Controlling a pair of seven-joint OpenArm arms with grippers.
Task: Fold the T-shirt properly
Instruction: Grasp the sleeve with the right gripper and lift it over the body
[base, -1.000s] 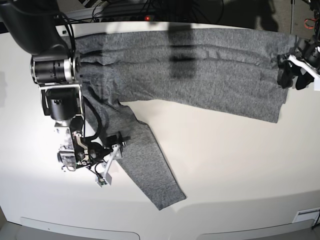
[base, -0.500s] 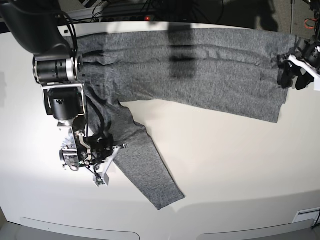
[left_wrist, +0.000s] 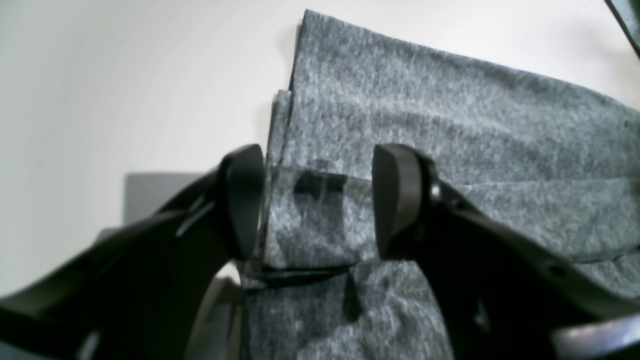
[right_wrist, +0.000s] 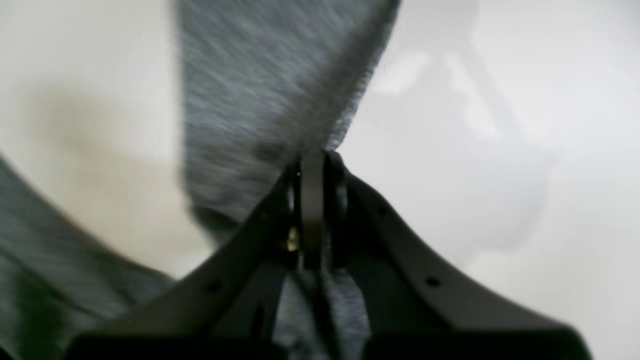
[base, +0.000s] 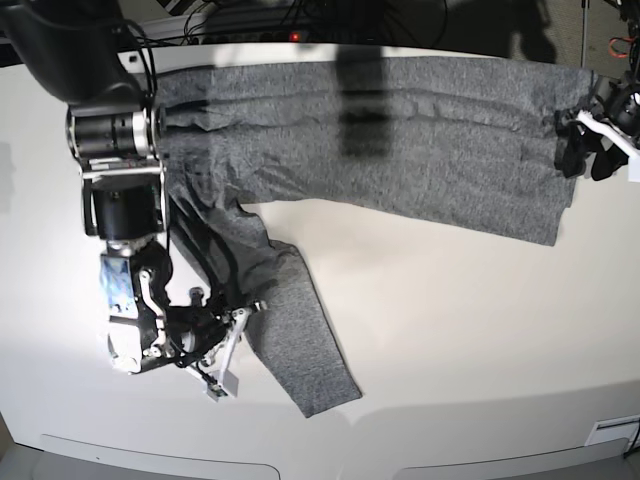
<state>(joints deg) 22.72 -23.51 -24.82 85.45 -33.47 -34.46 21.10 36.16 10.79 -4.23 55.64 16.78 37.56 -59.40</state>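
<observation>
The right gripper (right_wrist: 312, 210), pressed together on the sleeve (base: 300, 330) edge, may lose that thin pinch, while the left gripper (left_wrist: 317, 200) straddles the shirt (base: 400, 140) hem spread, holding nothing.

A white table (base: 460, 330) with a smooth, matte top is carrying the load. The heather-grey T-shirt (base: 420, 150) is lying spread flat across its far half, reaching nearly from one side edge to the other. One long sleeve (base: 295, 330) is trailing off the body, running diagonally over the bare surface toward the near edge, its cuff resting close to that edge.
</observation>
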